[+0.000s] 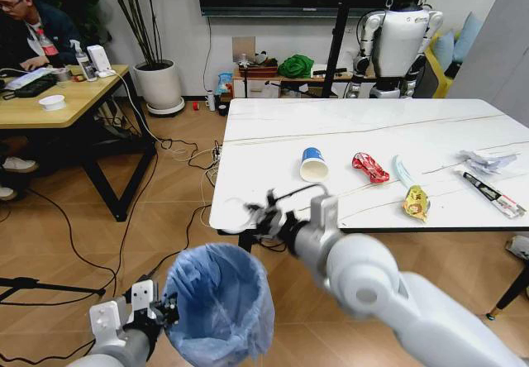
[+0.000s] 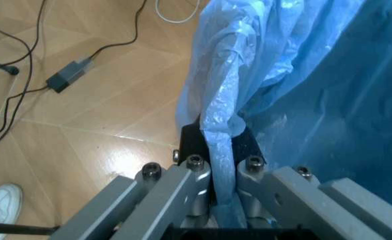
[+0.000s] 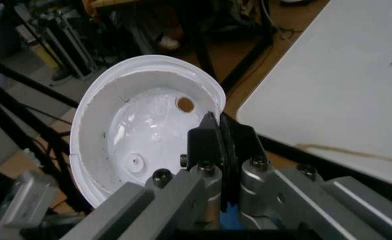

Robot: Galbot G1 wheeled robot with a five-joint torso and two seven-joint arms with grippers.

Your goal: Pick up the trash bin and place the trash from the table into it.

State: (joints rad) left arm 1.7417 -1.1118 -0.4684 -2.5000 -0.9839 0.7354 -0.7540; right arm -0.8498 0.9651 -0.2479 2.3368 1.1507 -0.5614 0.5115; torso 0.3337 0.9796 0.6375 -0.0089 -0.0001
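The trash bin (image 1: 219, 301), lined with a crinkly light-blue bag, hangs low in front of me. My left gripper (image 1: 165, 307) is shut on its rim; the left wrist view shows the fingertips (image 2: 197, 172) pinching the bag (image 2: 296, 75). Above the bin, just off the table's near-left corner, my right gripper (image 1: 258, 216) is shut on the rim of a white disc (image 1: 234, 216), a shallow lid (image 3: 136, 135) in the right wrist view. On the table (image 1: 372, 127) lie a blue-rimmed cup (image 1: 313, 164), red wrapper (image 1: 369, 167), pale blue mask (image 1: 402, 171), yellow wrapper (image 1: 416, 202), crumpled white paper (image 1: 486, 162) and a long black-white wrapper (image 1: 494, 193).
A light wooden desk (image 1: 58, 94) stands at the left, with cables across the floor between it and the table. A potted plant (image 1: 159, 84), a low shelf and another white robot (image 1: 397, 45) line the back wall. A tripod leg (image 1: 33, 284) lies near my left arm.
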